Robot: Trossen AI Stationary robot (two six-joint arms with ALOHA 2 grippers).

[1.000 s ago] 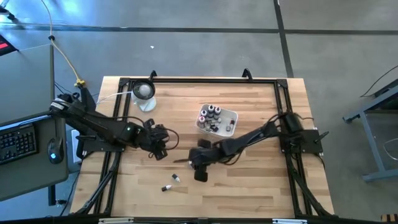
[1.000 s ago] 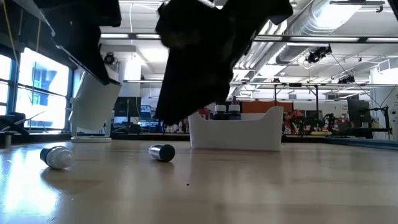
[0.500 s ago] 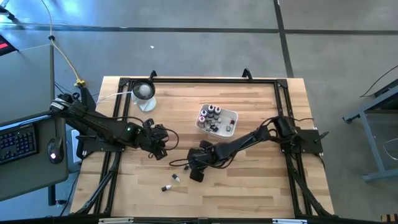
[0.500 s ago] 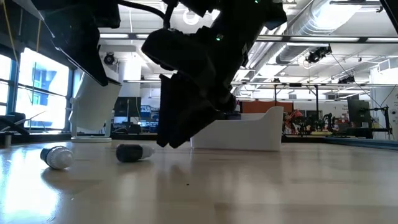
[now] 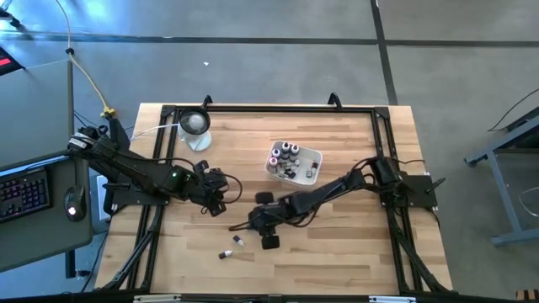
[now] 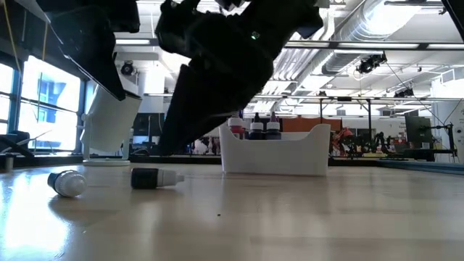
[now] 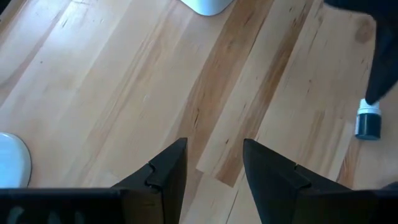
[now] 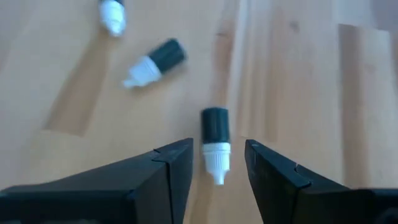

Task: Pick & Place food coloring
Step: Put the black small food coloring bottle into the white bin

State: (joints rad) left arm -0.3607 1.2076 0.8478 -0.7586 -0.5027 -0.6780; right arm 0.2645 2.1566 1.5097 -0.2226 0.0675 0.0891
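Three food coloring bottles lie on their sides on the wooden table. One dark bottle with a white cap shows between the open fingers of my right gripper, which hangs just above it; in the low view this bottle lies clear below the fingers. Two more bottles lie nearer the table's near edge. Several bottles stand in the white tray. My left gripper is open and empty over bare wood.
A desk lamp with a round white base stands at the far left. A black frame runs around the table's edges. Bare wood lies along the near edge and to the right of the tray.
My right gripper has shifted a little toward the table's left edge, dipped and turned about. The dark bottle beside it has turned from end-on to side-on in the low view and slid a little toward the left.
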